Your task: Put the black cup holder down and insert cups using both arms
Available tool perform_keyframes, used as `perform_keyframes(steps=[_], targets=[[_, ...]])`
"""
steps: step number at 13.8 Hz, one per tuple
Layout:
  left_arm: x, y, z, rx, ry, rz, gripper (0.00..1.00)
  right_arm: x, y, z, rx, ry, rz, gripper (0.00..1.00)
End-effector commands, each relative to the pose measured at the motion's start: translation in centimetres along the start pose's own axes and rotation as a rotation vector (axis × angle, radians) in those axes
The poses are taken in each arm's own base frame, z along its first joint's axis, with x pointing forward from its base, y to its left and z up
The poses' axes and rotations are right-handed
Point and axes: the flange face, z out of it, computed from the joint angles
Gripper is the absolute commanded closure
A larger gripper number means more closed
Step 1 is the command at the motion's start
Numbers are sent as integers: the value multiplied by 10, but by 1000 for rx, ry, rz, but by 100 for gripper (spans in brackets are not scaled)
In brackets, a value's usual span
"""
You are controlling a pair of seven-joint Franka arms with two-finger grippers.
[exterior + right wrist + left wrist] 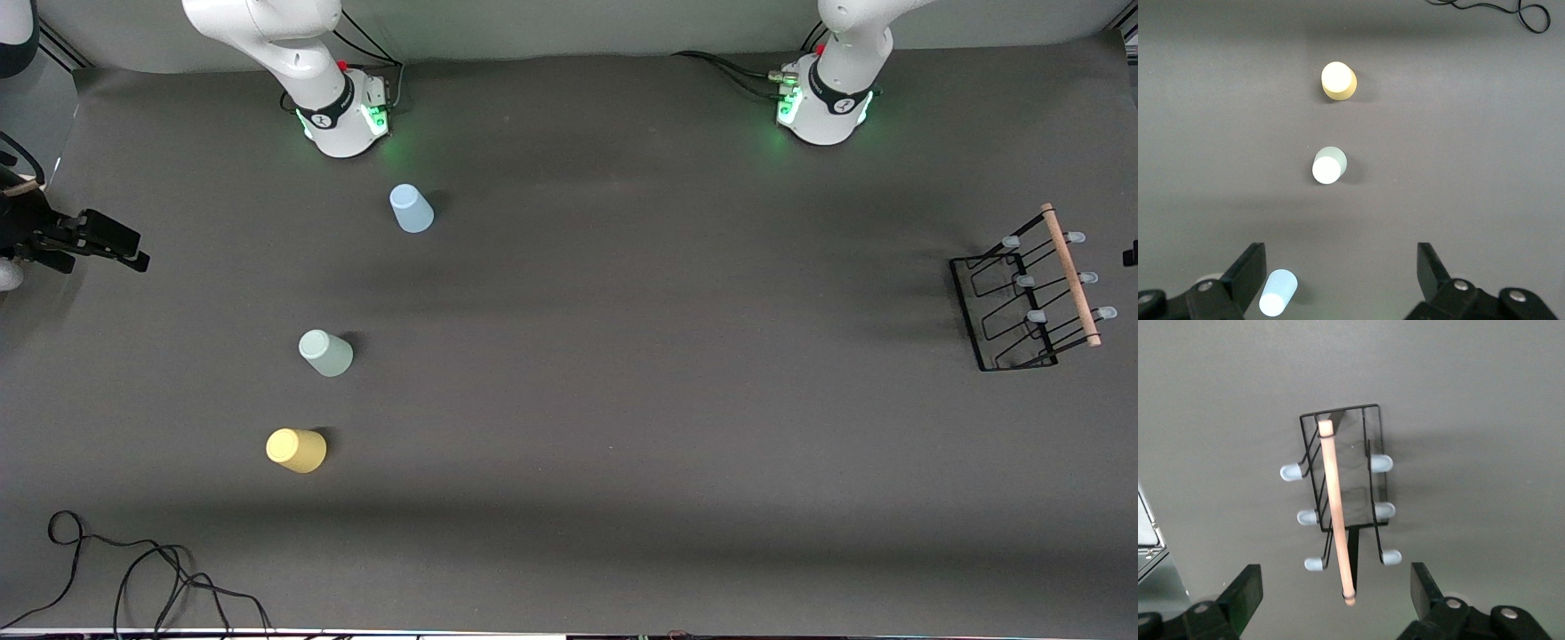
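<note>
On the dark grey table (622, 400), a loose black cable (133, 569) curls at the edge nearest the front camera, toward the right arm's end. The three cups stand upside down in a spaced line there: the yellow cup (296, 450) nearest the camera, the sage green cup (326, 353) farther, the pale blue cup (412, 208) farthest, close to the right arm's base (342, 116). The right gripper (1341, 280) hangs above them, fingers spread wide, holding nothing. Wide bare table fills the middle. At the left arm's end the black cup holder (1027, 289) stands near the table's edge, wooden rod on top. Over it, the left gripper (1337, 597) is spread wide and empty.
</note>
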Motion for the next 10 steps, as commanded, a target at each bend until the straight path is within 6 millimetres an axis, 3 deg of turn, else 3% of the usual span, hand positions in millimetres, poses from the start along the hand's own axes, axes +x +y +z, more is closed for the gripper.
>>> perform_keyframes(steps=[1, 5, 10], targets=[[-8, -10, 30, -23, 32, -3, 2, -4, -2, -5, 14, -5, 18, 0], [-18, -26, 69, -47, 36, -42, 6, -3, -2, -2, 14, -10, 18, 0], [-17, -20, 107, -63, 53, -48, 10, -3, -2, 0, 14, -14, 18, 0]])
